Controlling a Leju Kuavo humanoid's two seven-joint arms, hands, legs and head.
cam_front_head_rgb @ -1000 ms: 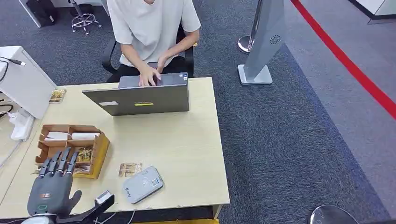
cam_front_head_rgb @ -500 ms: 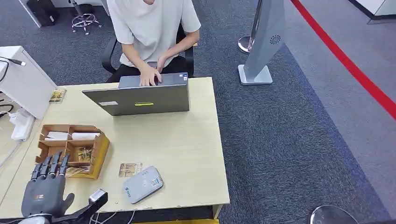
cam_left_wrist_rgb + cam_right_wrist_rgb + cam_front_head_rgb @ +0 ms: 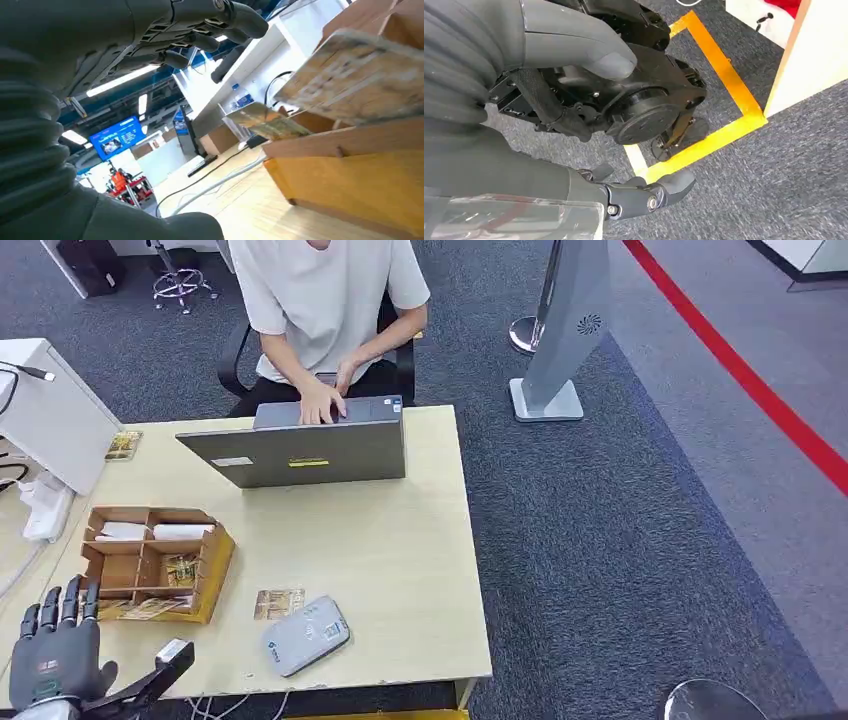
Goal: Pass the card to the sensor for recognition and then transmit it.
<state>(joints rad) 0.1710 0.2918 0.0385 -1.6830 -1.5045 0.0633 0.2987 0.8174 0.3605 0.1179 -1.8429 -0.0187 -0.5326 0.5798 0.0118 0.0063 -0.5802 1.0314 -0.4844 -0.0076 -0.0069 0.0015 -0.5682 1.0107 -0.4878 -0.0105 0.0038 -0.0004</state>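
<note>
Left hand [image 3: 55, 650] low at the table's [image 3: 400, 570] near corner, fingers spread, holding nothing, just short of the wooden box [image 3: 155, 562]. Card [image 3: 278, 602] flat on the table, touching the grey sensor [image 3: 306, 635]. Right hand [image 3: 574, 75] hanging over carpet, fingers loosely apart, gripping nothing.

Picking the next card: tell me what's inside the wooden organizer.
The wooden organizer holds white cards in its far compartments and patterned cards in a near one, with two cards lying at its near edge. How many are stacked beneath cannot be seen.
</note>
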